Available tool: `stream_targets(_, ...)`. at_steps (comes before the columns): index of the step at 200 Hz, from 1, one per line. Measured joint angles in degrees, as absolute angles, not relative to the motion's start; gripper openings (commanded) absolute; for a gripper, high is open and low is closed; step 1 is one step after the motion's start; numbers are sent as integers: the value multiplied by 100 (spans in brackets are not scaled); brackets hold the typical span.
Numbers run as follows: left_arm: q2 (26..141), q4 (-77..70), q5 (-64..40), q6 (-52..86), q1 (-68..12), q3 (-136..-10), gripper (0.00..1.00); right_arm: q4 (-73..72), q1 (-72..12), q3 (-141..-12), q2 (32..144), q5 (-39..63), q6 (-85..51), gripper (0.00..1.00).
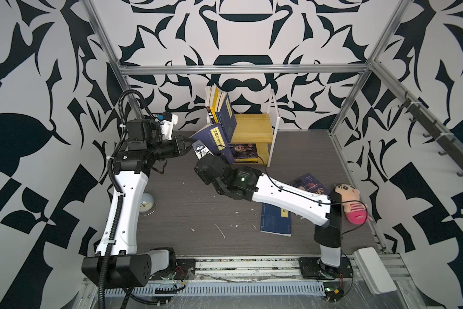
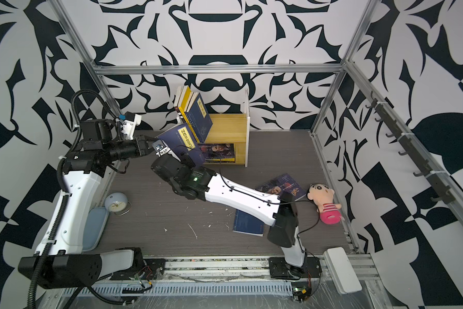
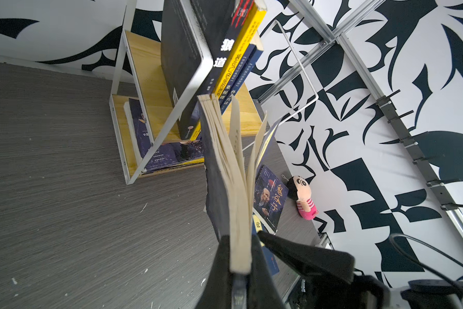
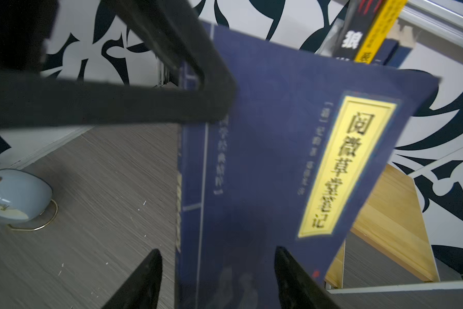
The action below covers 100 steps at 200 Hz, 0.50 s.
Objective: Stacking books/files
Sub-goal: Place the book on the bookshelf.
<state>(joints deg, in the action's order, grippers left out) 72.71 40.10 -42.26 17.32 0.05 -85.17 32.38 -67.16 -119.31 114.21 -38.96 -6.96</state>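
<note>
My left gripper (image 1: 189, 143) (image 3: 239, 238) is shut on the page edge of a navy book with a yellow title label (image 1: 214, 139) (image 2: 183, 139) (image 3: 233, 187) (image 4: 278, 160). The book hangs tilted in the air at the left side of the wooden shelf (image 1: 251, 128). My right gripper (image 1: 222, 156) (image 4: 218, 278) is open at the book's lower end, with the cover just beyond its fingers. Several books (image 1: 222, 107) lean upright on the upper shelf. One dark book with a face (image 1: 242, 152) lies flat on the lower shelf. A navy book (image 1: 274, 219) and a purple-blue one (image 1: 309, 183) lie on the table.
A plush doll (image 1: 350, 203) lies at the right edge of the table. A pale-blue clock (image 1: 147, 203) stands behind the left arm, with a light-blue pencil case (image 2: 95, 227) next to it. A white flat box (image 1: 372, 270) sits at the front right corner.
</note>
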Motion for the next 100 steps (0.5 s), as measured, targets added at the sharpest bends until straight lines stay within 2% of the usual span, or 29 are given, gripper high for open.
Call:
stream_targets(25,7271,4007,-4224,1780,5,-8506,0,3857,-6716,-12960,12108,-4047,-703,70)
stream_targets(38,7271,4007,-4209,1785,5,-8495,0,4112,-6716,-13395,12383,-4191,-703,62)
stream_targets(50,7271,4007,-4202,1800,34,-8471,0,4300,-6713,-13675,12547,-4309,-666,42)
stream_targets(70,7271,3981,-4193,1855,36,-8455,0,4458,-6713,-13828,12643,-4510,-637,1)
stream_targets(74,7271,3968,-4200,1885,36,-8451,0,4456,-6713,-13828,12643,-4521,-672,0)
stream_targets(100,7229,3955,-4281,1935,67,-8431,34,4431,-6731,-13631,12477,-4532,-746,0)
